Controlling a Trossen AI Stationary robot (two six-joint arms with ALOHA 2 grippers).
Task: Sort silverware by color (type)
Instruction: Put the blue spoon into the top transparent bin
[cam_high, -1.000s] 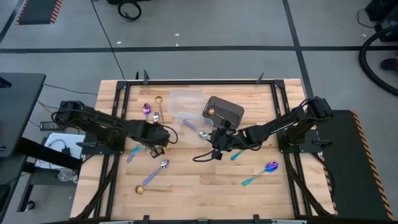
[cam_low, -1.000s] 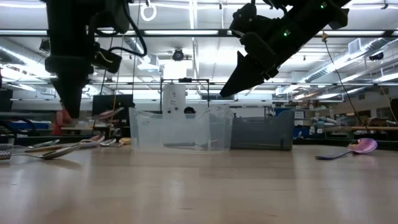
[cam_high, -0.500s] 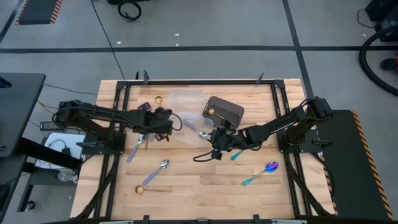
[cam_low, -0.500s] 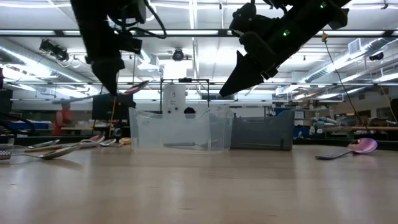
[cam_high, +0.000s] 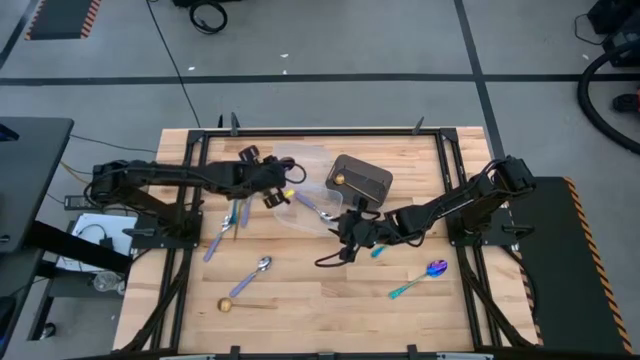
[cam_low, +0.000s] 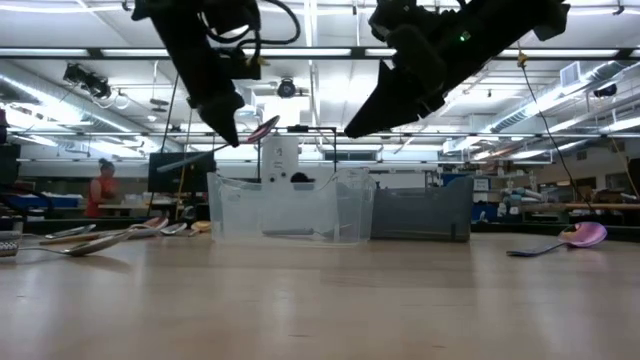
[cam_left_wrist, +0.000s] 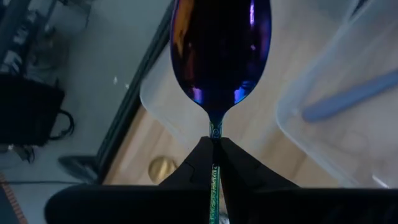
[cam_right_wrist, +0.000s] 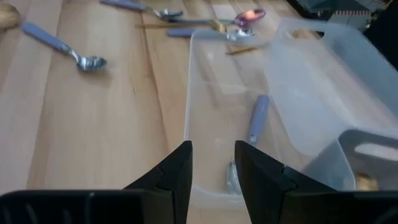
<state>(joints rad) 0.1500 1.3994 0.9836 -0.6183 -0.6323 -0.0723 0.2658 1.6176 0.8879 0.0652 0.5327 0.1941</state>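
Observation:
My left gripper (cam_high: 280, 192) is shut on an iridescent purple-blue spoon (cam_left_wrist: 221, 50) with a teal handle, above the left edge of two clear tubs (cam_high: 300, 162). My right gripper (cam_right_wrist: 211, 171) stands open and empty over the nearer tub (cam_right_wrist: 189, 93), in which a lavender-handled spoon (cam_right_wrist: 256, 118) lies flat. More spoons lie flat on the table: a lavender-handled one (cam_high: 248, 275), a gold one (cam_high: 232, 303) and a purple-blue one (cam_high: 425, 275). My left gripper pinches the spoon's neck (cam_left_wrist: 214, 134), just behind the bowl, between its two fingertips. The fingers slant down from the table's left and lie across the spoon. The bowl (cam_low: 262, 128) sticks out ahead, tilted upward. The spoon hangs clear of table and tubs.
A dark bin (cam_high: 358, 178) with a gold spoon (cam_high: 340, 179) in it stands right of the tubs. A lavender-handled spoon (cam_high: 222, 232) lies at the left. A short teal piece (cam_high: 378, 250) lies by my right gripper. Bare wood stretches along the near edge.
My left gripper has carried the purple-blue spoon up, toward the table's far edge and to the right, from the left part of the table to the clear tubs. It has turned on the way; the spoon now points toward the tubs.

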